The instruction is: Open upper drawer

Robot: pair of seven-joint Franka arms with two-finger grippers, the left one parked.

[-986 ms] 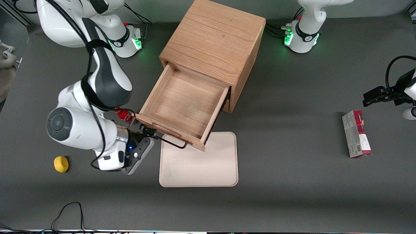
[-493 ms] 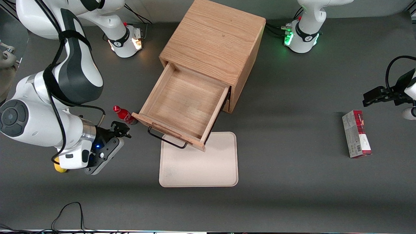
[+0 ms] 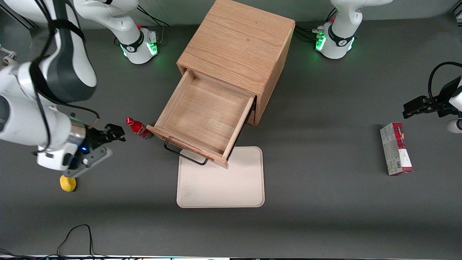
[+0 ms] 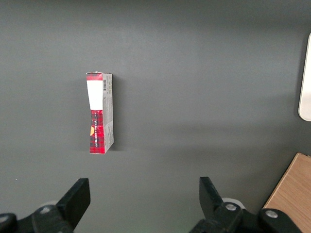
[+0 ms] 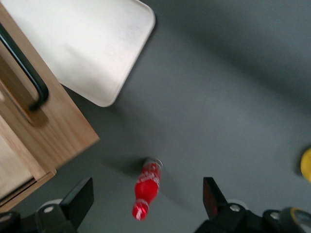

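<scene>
The upper drawer (image 3: 205,117) of the light-oak cabinet (image 3: 238,47) stands pulled far out, its plain wooden inside showing. Its black bar handle (image 3: 184,154) hangs over the tray; it also shows in the right wrist view (image 5: 25,70). My gripper (image 3: 114,131) is open and empty, well off the handle toward the working arm's end of the table, beside a small red bottle (image 3: 138,128). In the right wrist view the bottle (image 5: 146,188) stands between the open fingers (image 5: 80,198). The lower drawer is hidden under the upper one.
A cream tray (image 3: 221,178) lies nearer the front camera than the drawer, partly under it. A yellow object (image 3: 68,183) sits near the working arm. A red-and-grey box (image 3: 395,148) lies toward the parked arm's end of the table.
My gripper has let go of the handle and drawn away from the drawer toward the working arm's end of the table, rising. The drawer stays pulled out.
</scene>
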